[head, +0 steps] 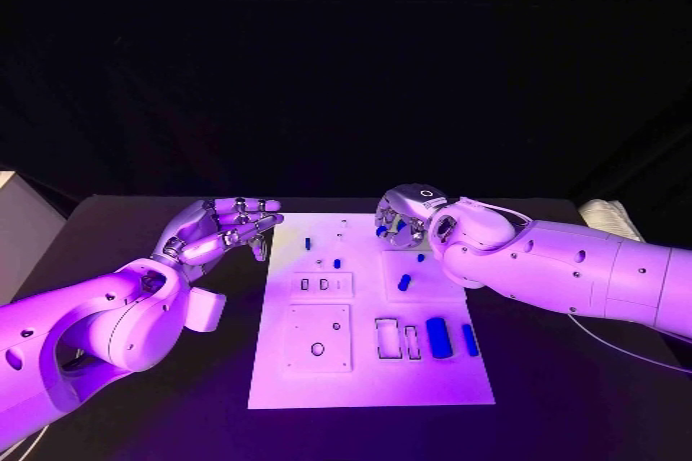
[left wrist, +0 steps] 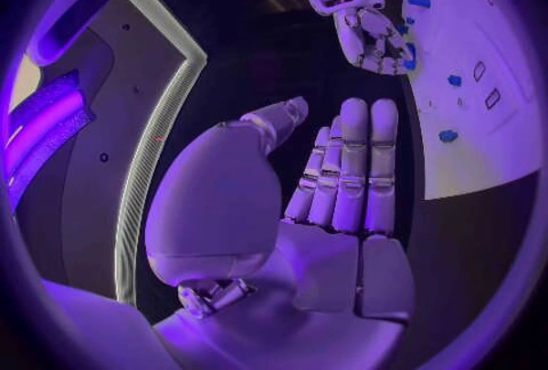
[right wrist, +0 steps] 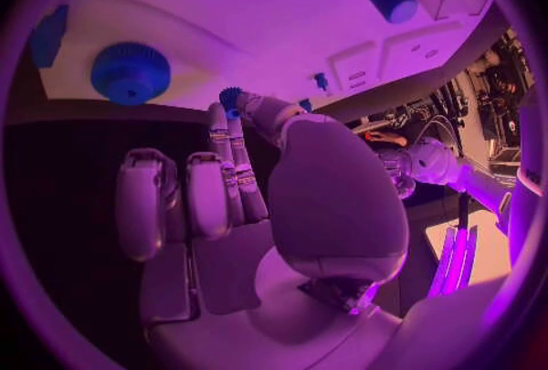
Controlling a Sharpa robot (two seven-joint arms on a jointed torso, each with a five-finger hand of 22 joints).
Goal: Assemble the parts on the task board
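The white task board (head: 368,376) lies in the middle of the black table. My right hand (head: 405,219) hovers over its far right corner and pinches a small blue toothed part (right wrist: 232,99) between thumb and fingertip. Beneath that hand a larger blue gear (right wrist: 129,73) sits on the board. A long blue cylinder (head: 438,337) and a blue bar (head: 470,339) lie near the board's right edge. A small blue piece (head: 405,280) and a blue peg (head: 307,244) are farther back. My left hand (head: 219,233) is raised beside the board's far left corner, fingers apart, holding nothing (left wrist: 342,178).
The board carries several recessed slots (head: 388,338) and a square plate with holes (head: 317,338). Bare black table surrounds the board on the left, right and near sides. A pale object (head: 611,218) lies at the table's far right.
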